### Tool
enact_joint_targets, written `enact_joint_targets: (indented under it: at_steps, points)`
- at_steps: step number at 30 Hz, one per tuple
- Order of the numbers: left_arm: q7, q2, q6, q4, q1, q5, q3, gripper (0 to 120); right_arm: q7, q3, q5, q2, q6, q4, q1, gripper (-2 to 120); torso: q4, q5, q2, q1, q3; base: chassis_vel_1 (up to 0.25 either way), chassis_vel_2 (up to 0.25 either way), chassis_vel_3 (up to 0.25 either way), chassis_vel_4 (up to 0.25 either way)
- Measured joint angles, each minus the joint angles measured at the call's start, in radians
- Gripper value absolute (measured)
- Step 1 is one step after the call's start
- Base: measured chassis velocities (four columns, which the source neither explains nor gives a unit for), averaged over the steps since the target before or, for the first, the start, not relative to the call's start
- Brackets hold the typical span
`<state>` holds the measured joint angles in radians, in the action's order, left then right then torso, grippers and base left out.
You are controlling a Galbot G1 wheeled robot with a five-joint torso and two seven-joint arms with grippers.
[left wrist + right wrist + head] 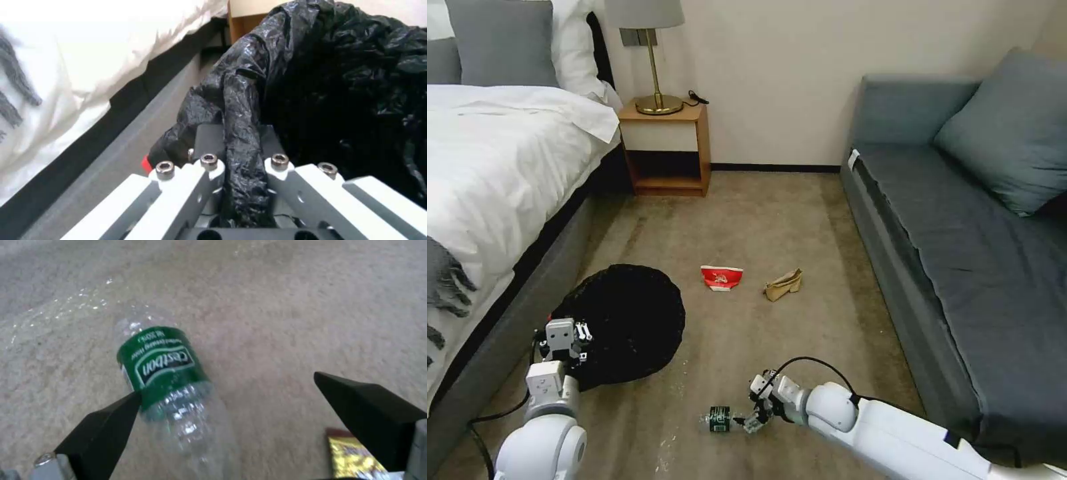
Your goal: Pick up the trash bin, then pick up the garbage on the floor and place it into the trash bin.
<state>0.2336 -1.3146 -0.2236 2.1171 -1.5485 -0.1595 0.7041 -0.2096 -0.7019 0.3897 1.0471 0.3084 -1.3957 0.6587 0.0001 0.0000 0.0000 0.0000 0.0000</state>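
Bin step done: left hand (242, 166) is clenched on the black liner of the trash bin (627, 320), at 8 o'clock in head view. Right hand (231, 413) is spread around the clear bottle (171, 380) on the carpet at 6 o'clock, no finger touching yet. Next: centre, then close.

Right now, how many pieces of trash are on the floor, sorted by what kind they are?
Paper trash: 2, the red-and-white paper container and the crumpled tan paper
Plastic bottle: 1, the clear bottle between the open fingers of the right gripper
Snack wrapper: 1, the yellow wrapper
Total: 4
The left gripper holds the trash bin by its black bag.
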Motion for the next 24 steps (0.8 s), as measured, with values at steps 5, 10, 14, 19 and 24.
enact_joint_targets:
  at_steps: [5, 10, 14, 19, 24]
  points:
    - [0.000, -0.004, -0.002, 0.019, -0.001, -0.001, -0.002, 4, 0.000, -0.030, 0.000, 0.034, 0.000, 0.023, -0.009, 100, -0.0001, 0.0001, 0.000, 0.000, 0.000, 0.000, 0.000, 0.000, 0.000]
    - [0.001, -0.001, -0.003, 0.023, -0.003, -0.005, 0.003, 4, 0.000, -0.059, 0.000, 0.062, 0.000, 0.041, -0.015, 100, -0.0001, -0.0001, 0.000, 0.000, 0.000, 0.000, 0.000, 0.000, 0.000]
    - [0.002, -0.004, -0.003, 0.028, -0.007, -0.007, 0.005, 4, 0.001, -0.071, -0.006, 0.094, -0.005, 0.068, -0.020, 100, 0.0000, 0.0000, 0.000, 0.000, 0.000, 0.000, 0.000, 0.000, 0.000]
    - [0.002, -0.015, -0.003, 0.031, -0.010, -0.006, 0.002, 4, -0.006, -0.085, -0.035, 0.125, -0.016, 0.110, -0.023, 100, 0.0000, -0.0001, 0.000, 0.000, 0.000, 0.000, 0.000, 0.000, 0.000]
    - [0.002, -0.021, -0.003, 0.031, -0.012, -0.004, 0.000, 4, -0.016, -0.081, -0.084, 0.137, -0.030, 0.144, -0.014, 85, -0.0001, 0.0001, 0.000, 0.000, 0.000, 0.000, 0.000, 0.000, 0.000]
